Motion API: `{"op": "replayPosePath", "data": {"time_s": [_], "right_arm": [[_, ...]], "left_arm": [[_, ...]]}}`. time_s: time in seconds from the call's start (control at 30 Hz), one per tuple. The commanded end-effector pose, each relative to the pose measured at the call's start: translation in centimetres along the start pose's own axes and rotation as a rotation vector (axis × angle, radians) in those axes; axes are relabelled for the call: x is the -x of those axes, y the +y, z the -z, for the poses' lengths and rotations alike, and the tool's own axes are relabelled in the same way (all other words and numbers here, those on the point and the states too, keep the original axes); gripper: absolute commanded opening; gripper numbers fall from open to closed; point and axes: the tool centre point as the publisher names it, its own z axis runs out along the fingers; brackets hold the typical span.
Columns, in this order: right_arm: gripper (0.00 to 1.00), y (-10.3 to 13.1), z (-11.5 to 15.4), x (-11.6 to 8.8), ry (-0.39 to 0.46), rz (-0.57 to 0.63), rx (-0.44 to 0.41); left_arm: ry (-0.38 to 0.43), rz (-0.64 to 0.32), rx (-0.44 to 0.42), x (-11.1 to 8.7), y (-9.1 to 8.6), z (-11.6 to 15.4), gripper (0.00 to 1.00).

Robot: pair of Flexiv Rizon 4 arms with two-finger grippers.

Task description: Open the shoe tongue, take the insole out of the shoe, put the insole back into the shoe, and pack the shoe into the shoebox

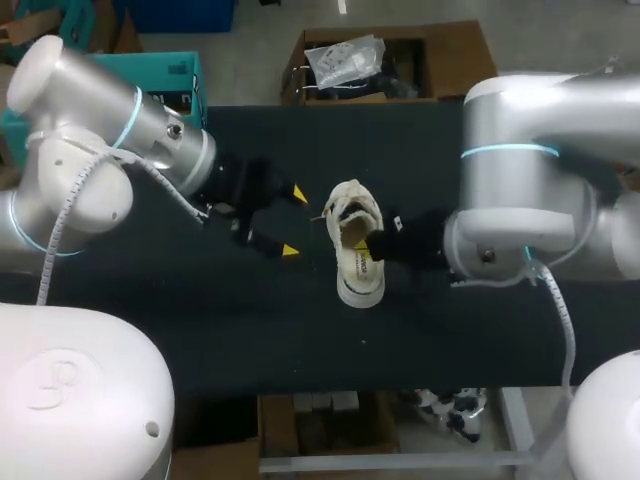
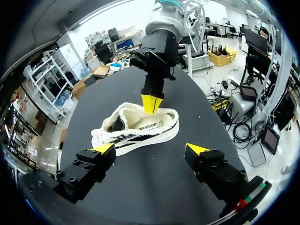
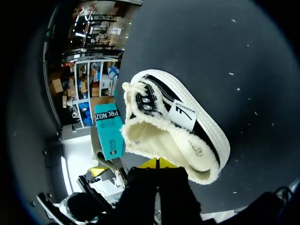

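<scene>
Left pincer [image 2: 150, 150] wide open, empty, low over black worktop [image 1: 250, 330]. Shoe [image 2: 140, 127] upright on its sole just ahead of it, not touching. Right pincer [image 2: 151, 104] beyond, at shoe's opening; its grip can't tell.

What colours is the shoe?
Cream-white shoe with black side panels; best seen in the right wrist view.
</scene>
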Motion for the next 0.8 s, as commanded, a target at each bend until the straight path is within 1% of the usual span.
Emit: {"op": "replayPosePath", "data": {"time_s": [0.03, 0.07, 0.1, 0.13, 0.17, 0.2, 0.23, 0.27, 0.3, 0.57, 0.6, 0.63, 0.67, 0.7, 0.73, 0.77, 0.8], "right_arm": [[0.16, 1.2, 3.9, 0.0, 0.050, 0.011, -0.102], [0.23, 1.4, 4.2, -0.1, 0.057, 0.018, -0.108], [0.30, 1.6, 4.6, -0.2, 0.078, 0.024, -0.142], [0.36, 1.7, 4.8, -0.3, 0.086, 0.026, -0.165], [0.63, 2.1, 5.3, -0.5, 0.093, 0.024, -0.231], [1.00, 2.4, 5.6, -0.7, 0.081, 0.020, -0.274], [1.00, 2.6, 5.8, -0.8, 0.070, 0.023, -0.305], [1.00, 2.9, 6.3, -1.1, 0.031, 0.020, -0.321], [1.00, 3.2, 6.8, -1.4, -0.007, 0.006, -0.320], [1.00, 3.2, 6.8, -1.4, -0.007, 0.006, -0.320], [1.00, 3.2, 6.8, -1.4, -0.007, 0.006, -0.320], [1.00, 3.6, 7.1, -1.1, 0.000, 0.024, -0.352], [1.00, 3.9, 7.7, -0.9, 0.021, 0.015, -0.349], [1.00, 4.3, 8.3, -0.7, 0.028, 0.033, -0.369], [1.00, 4.6, 8.9, -0.7, 0.034, 0.058, -0.401], [1.00, 5.4, 10.0, -0.5, 0.037, 0.059, -0.422], [1.00, 5.9, 10.9, -0.4, 0.033, 0.066, -0.405]], "left_arm": [[-0.090, 0.041, 0.222, -1.1, -1.7, -0.2, 1.00], [-0.107, 0.054, 0.261, -1.2, -1.9, 0.1, 1.00], [-0.116, 0.066, 0.286, -1.4, -2.0, 0.5, 1.00], [-0.114, 0.070, 0.289, -1.4, -2.0, 0.6, 1.00], [-0.120, 0.080, 0.349, -1.5, -1.9, 1.0, 1.00], [-0.125, 0.071, 0.404, -1.4, -1.8, 1.3, 1.00], [-0.123, 0.056, 0.441, -1.4, -1.8, 1.6, 1.00], [-0.123, 0.056, 0.441, -1.4, -1.8, 1.6, 1.00], [-0.123, 0.056, 0.441, -1.4, -1.8, 1.6, 1.00], [-0.123, 0.056, 0.441, -1.4, -1.8, 1.6, 1.00], [-0.107, 0.126, 0.419, -1.5, -1.6, 1.4, 1.00], [-0.117, 0.174, 0.434, -1.5, -1.5, 1.0, 1.00], [-0.097, 0.230, 0.421, -1.5, -1.3, 0.7, 1.00], [-0.092, 0.296, 0.424, -1.4, -1.2, 0.4, 1.00], [-0.093, 0.338, 0.426, -1.4, -1.1, 0.2, 1.00], [-0.084, 0.391, 0.434, -1.4, -1.0, -0.4, 1.00], [-0.073, 0.464, 0.442, -1.5, -1.0, -1.0, 1.00]]}}
